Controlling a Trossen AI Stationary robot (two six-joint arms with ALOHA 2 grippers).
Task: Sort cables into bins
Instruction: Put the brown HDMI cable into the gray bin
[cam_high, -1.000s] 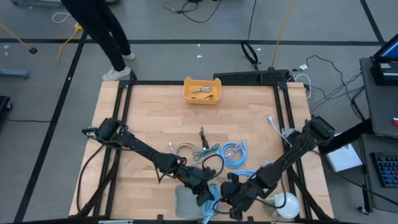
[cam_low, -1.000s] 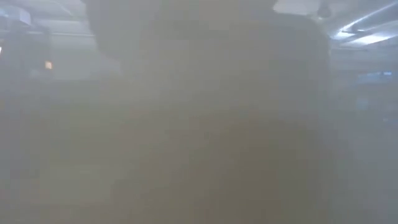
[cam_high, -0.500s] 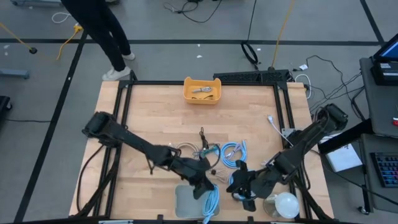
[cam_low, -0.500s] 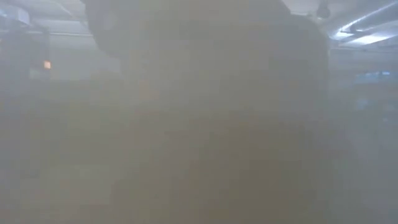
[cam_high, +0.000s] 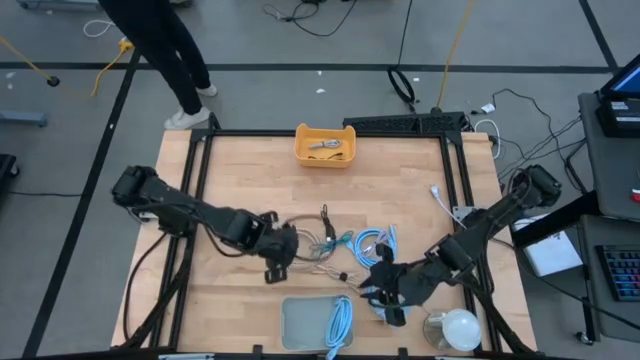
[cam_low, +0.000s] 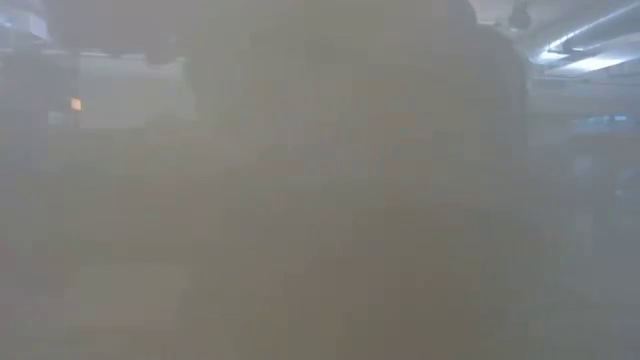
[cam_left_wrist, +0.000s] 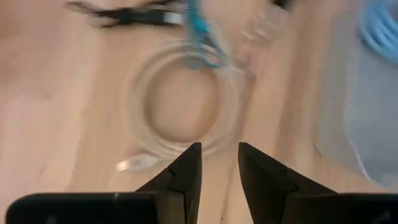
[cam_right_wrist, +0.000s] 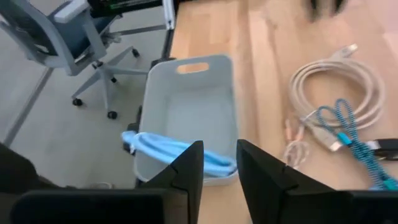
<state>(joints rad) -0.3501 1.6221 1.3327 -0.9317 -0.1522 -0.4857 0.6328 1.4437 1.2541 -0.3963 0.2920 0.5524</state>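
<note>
1. Hovering the left gripper (cam_high: 278, 258) low over the wooden table (cam_high: 240, 170), just beside the coiled beige cable (cam_high: 298, 240). Showing its jaws slightly apart, with nothing between them.
2. Counting as sorted, at a guess, one light-blue cable (cam_high: 340, 322) lying in the pale grey translucent rectangular bin (cam_high: 300, 318) at the table's near edge. Counting also a thin grey cable (cam_high: 325, 147) in the orange-yellow plastic bin (cam_high: 303, 150) at the far edge.
3. Leaving to sort, mid-table: the beige coil, a thin black cable (cam_high: 325, 218), a teal braided cable (cam_high: 335, 243) and the coiled light-blue cables (cam_high: 375, 245). Judging the job well under half done.
4. Holding the right gripper (cam_high: 385, 295) between those light-blue coils and the grey bin, near the round white dome (cam_high: 460, 327). Showing its jaws narrowly apart and empty.
5. Seeing only in the left wrist view that the beige coil (cam_left_wrist: 180, 102) is lying right ahead of the left gripper's fingers (cam_left_wrist: 186, 171), with the teal cable crossing the coil's far side.
6. Seeing in the right wrist and high views that the light-blue cable (cam_right_wrist: 180, 152) is draping over the grey bin's rim rather than lying fully inside.
7. Getting nothing from the low view but haze.
</note>
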